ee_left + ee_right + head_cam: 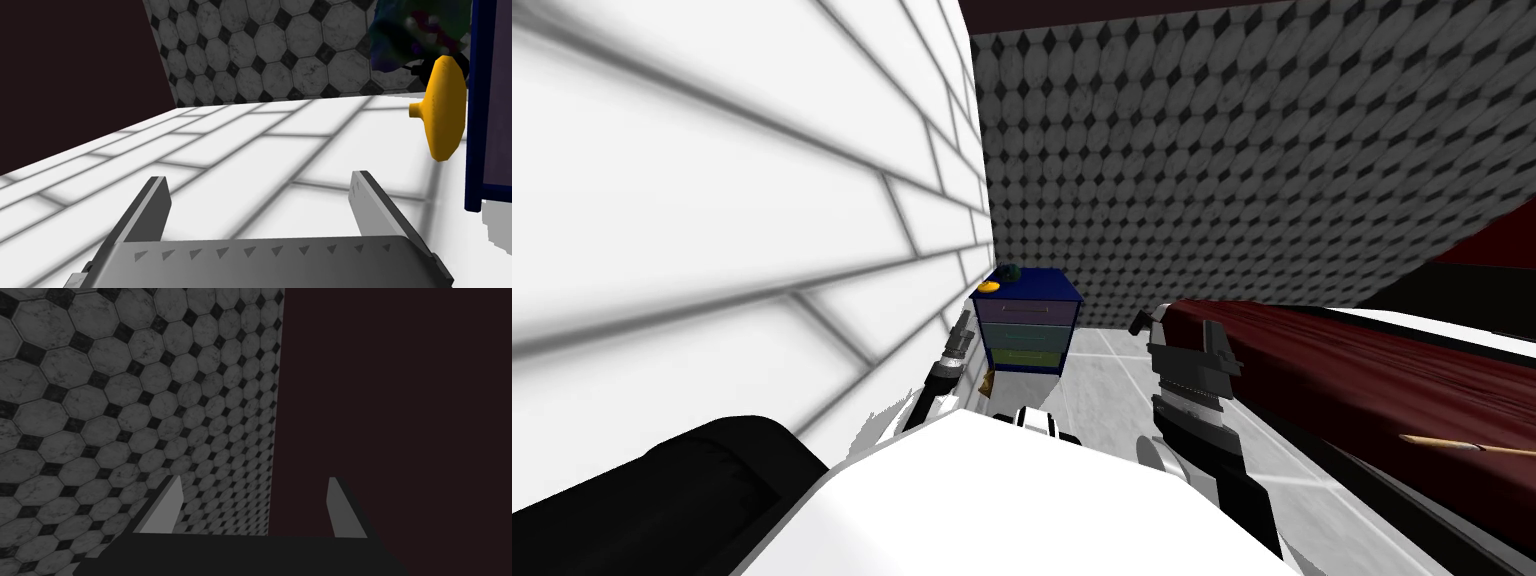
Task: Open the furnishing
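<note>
A small blue cabinet [1027,325] with three drawer fronts stands in the corner, against the white brick wall [712,230]. Its drawers all sit flush. On its top lie a yellow disc-shaped thing [990,287] and a dark mottled thing [1009,271]. My left gripper [965,322] is raised beside the cabinet's wall-side edge, fingers open and holding nothing. In the left wrist view the open left gripper [262,200] faces the brick wall, with the cabinet's blue edge [472,125], the yellow thing [442,112] and the dark thing [420,30] off to one side. My right gripper [255,503] is open and empty, its arm [1192,370] held up right of the cabinet.
A table with a dark red top [1362,370] runs along my right, with a thin wooden stick [1462,445] on it. A wall of octagonal grey tiles [1232,170] stands behind the cabinet. Pale floor tiles [1102,370] lie between cabinet and table.
</note>
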Controlling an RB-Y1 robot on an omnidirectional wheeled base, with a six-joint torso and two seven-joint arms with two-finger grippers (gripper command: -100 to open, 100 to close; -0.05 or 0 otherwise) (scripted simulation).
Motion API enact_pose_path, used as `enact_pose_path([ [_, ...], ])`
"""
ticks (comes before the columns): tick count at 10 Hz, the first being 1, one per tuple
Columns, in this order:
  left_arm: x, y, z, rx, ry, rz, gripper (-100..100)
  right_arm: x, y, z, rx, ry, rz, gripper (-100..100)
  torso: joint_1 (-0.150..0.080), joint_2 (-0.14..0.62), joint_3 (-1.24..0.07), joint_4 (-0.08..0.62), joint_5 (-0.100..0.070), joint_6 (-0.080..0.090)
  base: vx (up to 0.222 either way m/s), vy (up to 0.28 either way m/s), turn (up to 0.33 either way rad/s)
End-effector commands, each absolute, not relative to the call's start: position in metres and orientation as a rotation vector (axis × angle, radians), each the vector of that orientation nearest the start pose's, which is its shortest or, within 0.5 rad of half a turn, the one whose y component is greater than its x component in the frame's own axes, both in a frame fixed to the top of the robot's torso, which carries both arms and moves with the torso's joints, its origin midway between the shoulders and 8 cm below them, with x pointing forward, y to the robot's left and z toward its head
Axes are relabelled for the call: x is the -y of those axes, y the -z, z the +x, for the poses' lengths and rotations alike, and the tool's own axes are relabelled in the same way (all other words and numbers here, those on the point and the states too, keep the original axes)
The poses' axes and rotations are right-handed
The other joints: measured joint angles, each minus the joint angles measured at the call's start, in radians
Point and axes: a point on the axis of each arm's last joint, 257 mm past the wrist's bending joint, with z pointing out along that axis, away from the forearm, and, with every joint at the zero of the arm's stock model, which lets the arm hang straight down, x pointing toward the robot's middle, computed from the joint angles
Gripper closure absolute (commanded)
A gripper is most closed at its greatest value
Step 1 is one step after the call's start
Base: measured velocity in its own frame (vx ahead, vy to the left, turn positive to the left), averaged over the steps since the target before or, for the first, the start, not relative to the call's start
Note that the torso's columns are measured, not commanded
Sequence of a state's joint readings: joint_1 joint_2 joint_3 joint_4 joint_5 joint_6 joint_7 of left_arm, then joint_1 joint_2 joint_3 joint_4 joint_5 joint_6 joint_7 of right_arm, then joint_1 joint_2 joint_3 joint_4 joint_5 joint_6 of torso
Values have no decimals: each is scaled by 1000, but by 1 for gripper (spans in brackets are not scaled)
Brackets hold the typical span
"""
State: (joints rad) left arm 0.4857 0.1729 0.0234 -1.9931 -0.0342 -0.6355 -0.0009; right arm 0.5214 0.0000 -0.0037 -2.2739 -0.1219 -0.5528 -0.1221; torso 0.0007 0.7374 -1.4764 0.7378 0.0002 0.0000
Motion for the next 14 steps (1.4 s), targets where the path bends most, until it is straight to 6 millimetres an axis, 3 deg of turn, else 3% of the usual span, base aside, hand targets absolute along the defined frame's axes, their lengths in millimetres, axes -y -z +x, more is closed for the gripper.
enact_pose_path([
  [1, -290, 91, 368, -878, 1220, -620, -100, 298, -25, 332, -474, -1483, 753, 0, 0, 2, 1, 1, 0, 0, 71, -8, 3],
  [14, -312, 168, 361, -891, 1215, -657, -100, 298, -25, 332, -474, -1483, 753, 0, 0, 0, 0, 0, 0, 0, 91, -12, 4],
])
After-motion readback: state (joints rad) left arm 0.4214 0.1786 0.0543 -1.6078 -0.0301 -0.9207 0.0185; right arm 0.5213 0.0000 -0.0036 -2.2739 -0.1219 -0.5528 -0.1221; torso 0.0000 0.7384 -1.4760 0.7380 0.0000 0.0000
